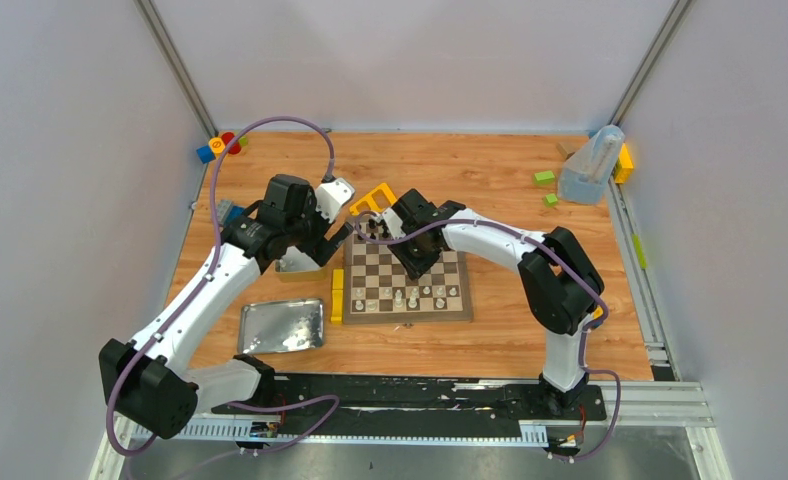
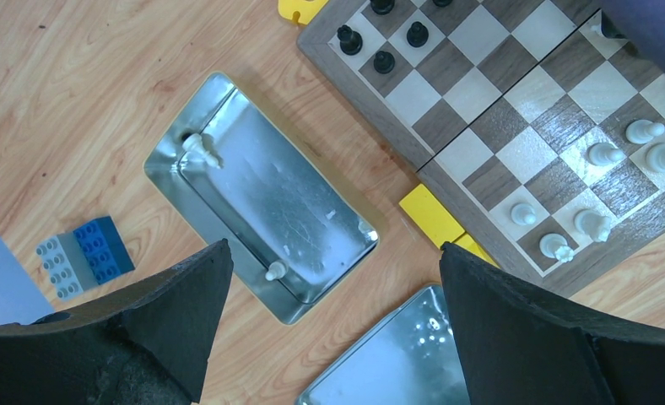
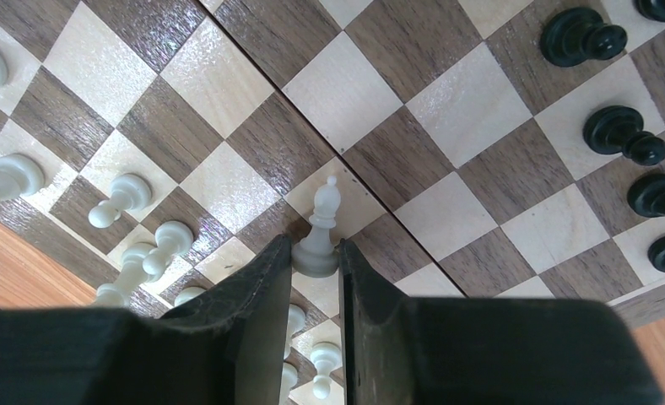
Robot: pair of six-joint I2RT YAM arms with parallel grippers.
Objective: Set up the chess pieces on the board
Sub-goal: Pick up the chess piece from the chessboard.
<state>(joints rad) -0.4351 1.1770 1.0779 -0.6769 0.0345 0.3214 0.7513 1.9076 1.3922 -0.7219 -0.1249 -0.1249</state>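
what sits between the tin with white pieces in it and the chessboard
A yellow block lies against the edge of the board, with a strip of bare wooden table between it and the tin. The left wrist view shows this.

Left gripper spread wide, right gripper pinching white piece

You're in a robot lab cell: plain pale walls on aluminium posts box in a wood-grain tabletop. The cabled left arm and right arm are bolted along a metal rail at its near edge.
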